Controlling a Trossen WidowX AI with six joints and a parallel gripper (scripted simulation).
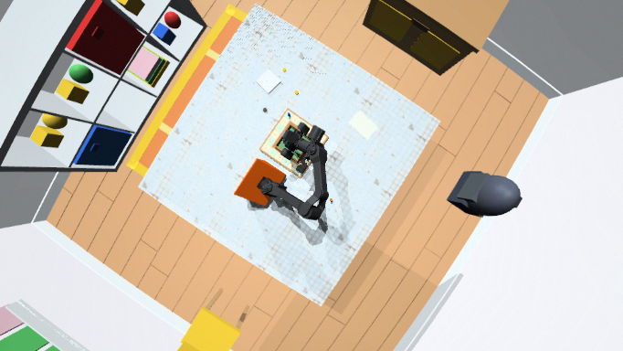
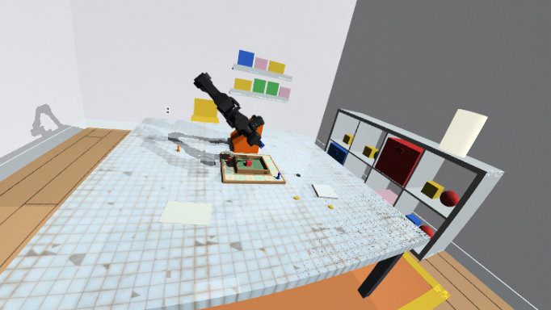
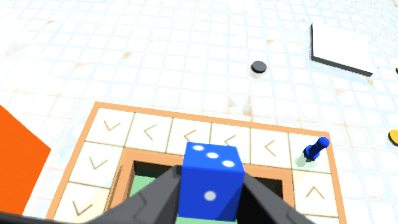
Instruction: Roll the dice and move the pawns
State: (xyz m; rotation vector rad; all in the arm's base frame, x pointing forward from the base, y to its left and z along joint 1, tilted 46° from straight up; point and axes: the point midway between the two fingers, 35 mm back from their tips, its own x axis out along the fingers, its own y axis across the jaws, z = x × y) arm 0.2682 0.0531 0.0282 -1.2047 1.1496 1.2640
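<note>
My gripper is shut on the blue die, held above the tray. Three pips show on the die's upper face and one on the side facing the wrist camera. The red die lies inside the tray; its number is too small to read. The tray sits in the middle of the game board. The blue pawn stands on a corner square. The red pawn stands on the board's left side in the exterior view. The arm hides part of the board in the top view.
The orange arm base stands beside the board. A dark disc, a white tile and yellow discs lie nearby. A pale sheet and a small orange piece are farther off.
</note>
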